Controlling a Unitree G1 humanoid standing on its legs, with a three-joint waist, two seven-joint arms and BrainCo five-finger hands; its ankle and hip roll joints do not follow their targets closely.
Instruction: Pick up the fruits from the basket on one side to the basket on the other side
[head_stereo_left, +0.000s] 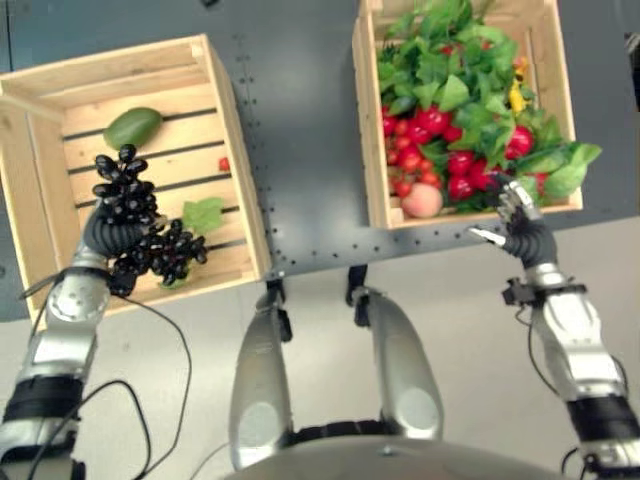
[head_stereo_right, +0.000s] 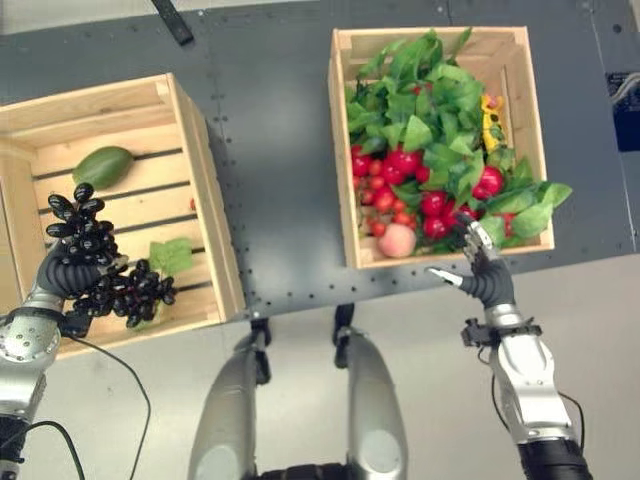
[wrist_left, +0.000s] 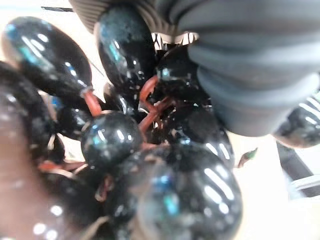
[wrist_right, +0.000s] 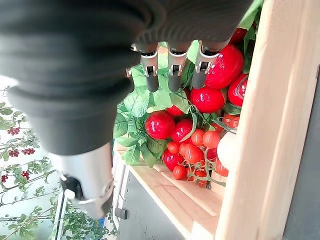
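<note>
Grapes, a glossy black bunch, hang lengthwise from the left hand, whose fingers curl round them over the left slatted wooden crate. Right hand hovers relaxed and unclosed by the fruit-filled right wooden crate.

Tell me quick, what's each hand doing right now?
Left hand: shut on the black grapes, over the left crate.
Right hand: open, holding nothing, at the right crate's near rim.
</note>
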